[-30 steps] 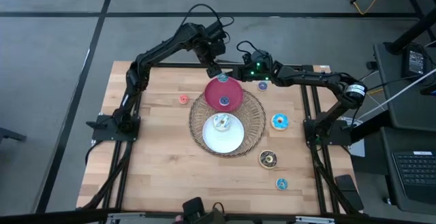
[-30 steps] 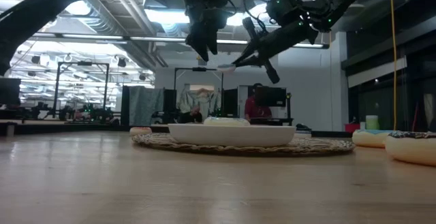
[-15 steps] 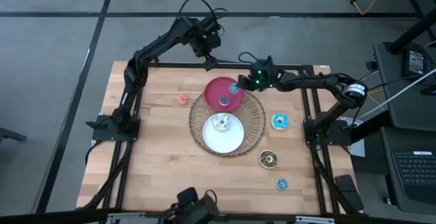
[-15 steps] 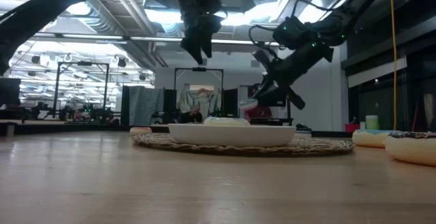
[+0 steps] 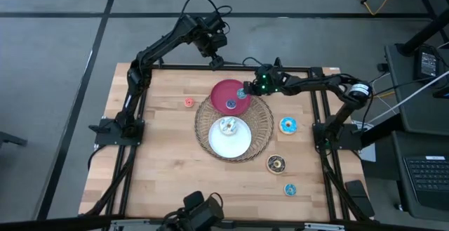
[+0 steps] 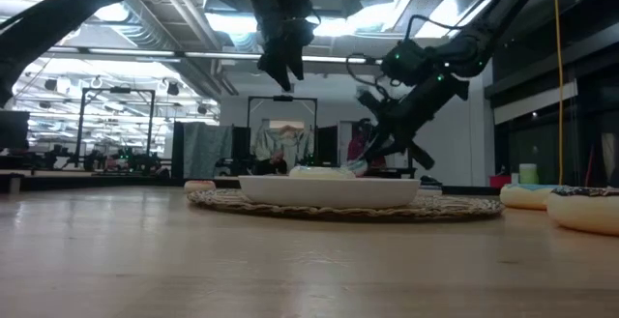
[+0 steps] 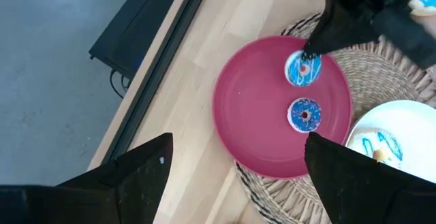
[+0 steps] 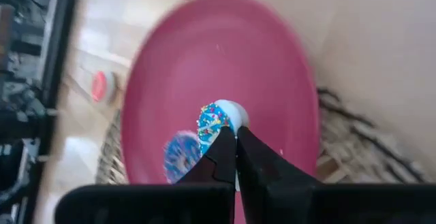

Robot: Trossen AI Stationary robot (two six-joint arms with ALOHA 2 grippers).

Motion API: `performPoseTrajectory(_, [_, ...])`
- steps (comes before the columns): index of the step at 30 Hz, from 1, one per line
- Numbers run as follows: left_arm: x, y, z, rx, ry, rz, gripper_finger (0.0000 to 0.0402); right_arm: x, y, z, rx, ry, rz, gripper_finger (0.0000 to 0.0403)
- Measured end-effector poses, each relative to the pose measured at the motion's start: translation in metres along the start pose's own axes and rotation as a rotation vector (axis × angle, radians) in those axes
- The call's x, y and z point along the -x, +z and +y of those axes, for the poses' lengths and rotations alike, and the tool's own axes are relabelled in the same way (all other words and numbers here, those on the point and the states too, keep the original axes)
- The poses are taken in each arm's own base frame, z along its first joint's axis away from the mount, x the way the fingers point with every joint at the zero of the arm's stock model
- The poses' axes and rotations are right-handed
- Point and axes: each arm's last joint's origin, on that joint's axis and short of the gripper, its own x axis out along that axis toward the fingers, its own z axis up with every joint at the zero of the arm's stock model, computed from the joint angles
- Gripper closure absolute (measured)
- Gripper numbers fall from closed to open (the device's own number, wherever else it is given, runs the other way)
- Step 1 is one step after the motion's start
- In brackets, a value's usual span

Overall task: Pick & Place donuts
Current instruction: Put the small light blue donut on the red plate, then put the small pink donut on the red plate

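Observation:
My right gripper (image 5: 243, 93) is shut on a blue sprinkled donut (image 7: 303, 69) low over the red plate (image 5: 223, 90). That plate rests on the far part of the wicker tray (image 5: 264, 122). A second blue donut (image 7: 304, 114) lies flat on the red plate. My left gripper (image 5: 216, 61) hangs open, high over the table's far edge, with nothing between its fingers. A white-iced donut (image 5: 226, 126) lies on the white plate (image 5: 231, 145) in the tray. My right gripper pinches the sprinkled donut by its rim (image 8: 219, 123) at the tips of its two fingers (image 8: 225, 152). The fingers come slanting down from the table's right side. The donut stands tilted beyond the fingertips over the red plate; whether it touches the plate I cannot tell.
An orange-pink donut (image 5: 188, 102) lies on the wood left of the tray. Right of the tray lie a blue donut (image 5: 287, 125), a dark brown donut (image 5: 276, 163) and, nearer the front, another blue donut (image 5: 290, 189). Bare wood lies at the near left.
My right gripper has come down and slightly toward the table's right with the sprinkled donut, to low over the red plate, tipping more steeply. My left gripper has drawn back a little toward the far edge.

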Motion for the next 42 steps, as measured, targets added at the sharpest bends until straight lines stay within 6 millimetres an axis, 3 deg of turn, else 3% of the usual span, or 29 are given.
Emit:
performPoseTrajectory(12, [0.000, 0.000, 0.000, -0.001, 0.000, 0.003, 0.0080, -0.013, -0.012, -0.002, 0.017, -0.020, 0.049, 0.0392])
performPoseTrajectory(22, [0.000, -0.003, 0.000, 0.011, 0.008, 0.036, 0.0080, -0.013, -0.014, -0.005, 0.023, -0.041, 0.075, 0.0273])
performPoseTrajectory(29, [0.000, -0.007, 0.002, 0.076, 0.136, 0.084, 0.0080, -0.007, -0.011, -0.001, 0.068, -0.024, 0.061, 0.0206])
performPoseTrajectory(42, [0.009, -0.013, -0.027, 0.201, 0.309, 0.126, 0.0080, 0.013, 0.001, 0.008, 0.144, 0.026, 0.007, 0.0183])
